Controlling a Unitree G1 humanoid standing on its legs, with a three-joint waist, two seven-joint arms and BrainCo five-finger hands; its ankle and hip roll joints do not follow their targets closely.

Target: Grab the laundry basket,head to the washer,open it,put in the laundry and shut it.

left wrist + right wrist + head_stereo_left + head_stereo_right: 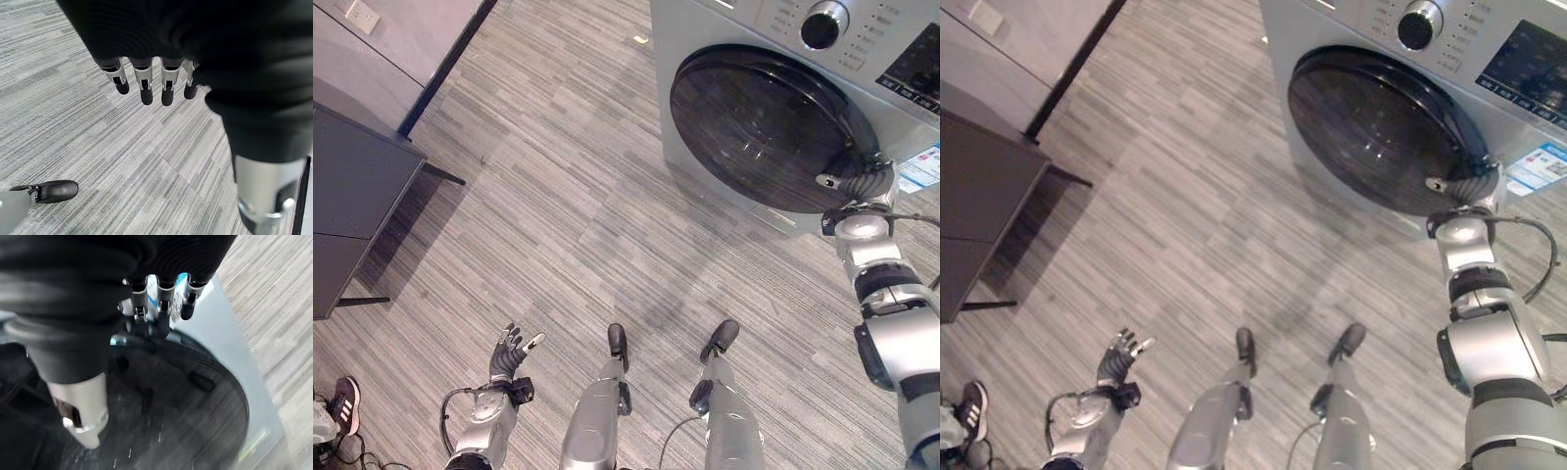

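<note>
Washer (773,59) and robot were close together, the machine filling the upper right of the frame, silver-grey with one round dark glass door (764,127), seemingly closed against its front, and one black control knob (824,24) above the door. A blue-and-white label (922,166) sat on the front panel at the frame's right edge.

The right hand (862,182) reached the door's lower right rim; in its wrist view its fingers (164,296) pointed straight at the rim, and I could not tell whether they hooked it.

At the lower left, the left hand (509,354) hung over the striped grey floor (568,225), fingers spread and holding nothing.

One dark cabinet (352,196) stood at the left edge, and one person's shoe (344,401) showed in the bottom left corner.
</note>
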